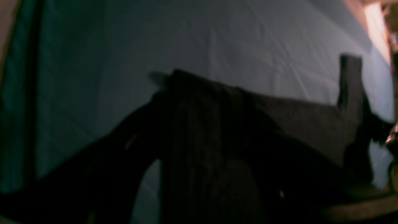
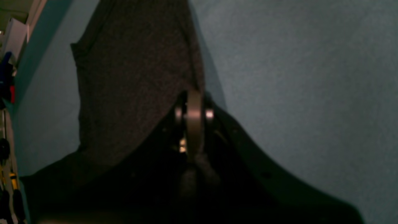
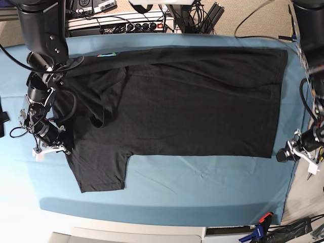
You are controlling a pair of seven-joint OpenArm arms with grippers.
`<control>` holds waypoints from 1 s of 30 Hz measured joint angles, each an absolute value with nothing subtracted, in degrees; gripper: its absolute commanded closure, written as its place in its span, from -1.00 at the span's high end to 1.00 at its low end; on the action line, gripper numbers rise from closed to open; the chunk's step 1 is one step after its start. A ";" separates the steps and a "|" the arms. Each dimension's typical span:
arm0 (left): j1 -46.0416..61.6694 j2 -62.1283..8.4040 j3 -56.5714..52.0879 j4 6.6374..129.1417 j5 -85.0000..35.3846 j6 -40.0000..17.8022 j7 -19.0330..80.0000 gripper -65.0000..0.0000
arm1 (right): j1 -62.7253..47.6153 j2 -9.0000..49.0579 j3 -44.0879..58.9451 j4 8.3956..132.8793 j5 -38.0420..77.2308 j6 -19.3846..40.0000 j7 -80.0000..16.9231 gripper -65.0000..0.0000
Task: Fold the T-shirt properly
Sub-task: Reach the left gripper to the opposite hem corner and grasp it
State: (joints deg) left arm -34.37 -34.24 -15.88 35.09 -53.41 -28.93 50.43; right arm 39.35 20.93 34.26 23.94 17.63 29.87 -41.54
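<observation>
Teal cloth [image 3: 167, 187] covers the table, and on it lies the T-shirt [image 3: 192, 106], charcoal fabric spread flat with its long body running toward the hem at the base view's right and its sleeves at that view's left. One sleeve [image 3: 101, 174] lies flat on the side of the T-shirt nearest the base camera; the other is folded back over the chest, and a small strip of coloured print [image 3: 107, 54] shows at the shirt's far edge. Beyond that far edge sit power strips and cables [image 3: 131, 23]. The right gripper [image 3: 59, 147] is at the T-shirt's shoulder beside the flat sleeve, its jaws pressed together on a pinch of the fabric, which rises as a dark peak in the right wrist view. The left gripper [image 3: 282, 155] is at the T-shirt's hem corner; the fabric drapes across the left wrist view, the jaws part open and not gripping it.
</observation>
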 measured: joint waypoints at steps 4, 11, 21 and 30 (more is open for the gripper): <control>-36.10 -34.28 -15.88 27.97 -52.95 -28.93 48.31 -0.17 | 39.35 20.95 34.26 23.94 17.43 29.87 -41.52 -1.00; -36.05 -33.58 -15.88 24.99 -52.34 -27.24 47.97 -0.17 | 39.35 20.95 34.28 23.94 17.45 29.87 -41.52 -1.00; -36.23 -27.53 -15.88 25.19 -52.56 -27.90 47.66 -0.17 | 39.35 20.95 34.28 23.94 17.45 29.87 -41.54 -1.00; -36.21 -26.85 -15.99 25.23 -51.42 -28.05 46.70 -0.82 | 39.35 20.95 34.28 23.94 17.45 29.87 -41.54 -1.00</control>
State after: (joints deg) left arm -36.21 -26.85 -15.99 25.23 -51.42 -28.05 46.70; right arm 39.35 20.95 34.28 23.94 17.45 29.87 -41.54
